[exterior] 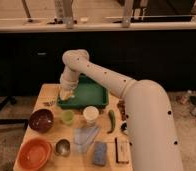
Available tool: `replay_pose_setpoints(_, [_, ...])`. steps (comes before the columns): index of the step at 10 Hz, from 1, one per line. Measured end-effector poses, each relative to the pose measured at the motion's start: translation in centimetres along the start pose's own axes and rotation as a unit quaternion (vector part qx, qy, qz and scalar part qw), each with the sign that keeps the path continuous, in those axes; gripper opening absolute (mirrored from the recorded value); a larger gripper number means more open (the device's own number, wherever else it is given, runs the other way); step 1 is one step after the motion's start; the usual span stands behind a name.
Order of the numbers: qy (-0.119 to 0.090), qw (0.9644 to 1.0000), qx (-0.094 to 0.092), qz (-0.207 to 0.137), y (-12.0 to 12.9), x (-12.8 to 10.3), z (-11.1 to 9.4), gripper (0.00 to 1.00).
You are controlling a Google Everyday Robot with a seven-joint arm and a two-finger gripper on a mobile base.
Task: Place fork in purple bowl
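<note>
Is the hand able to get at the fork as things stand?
Probably yes: the hand hangs at the left edge of the green tray, and the fork lies just left of it, with nothing between them.

fork [49, 103]: small, thin, grey, faint, lying flat on table [44, 93] near back-left edge | bowl [41, 120]: dark purple, round, glossy, upright, near the fork, in front of it, apart | gripper [66, 93]: raised, just right of fork
</note>
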Motion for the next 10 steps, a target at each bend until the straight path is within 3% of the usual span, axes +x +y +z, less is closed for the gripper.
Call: replay_pose_setpoints(10, [-0.045,0.9957,-0.052,-0.062,0.6,-5.6,5.6,0.00])
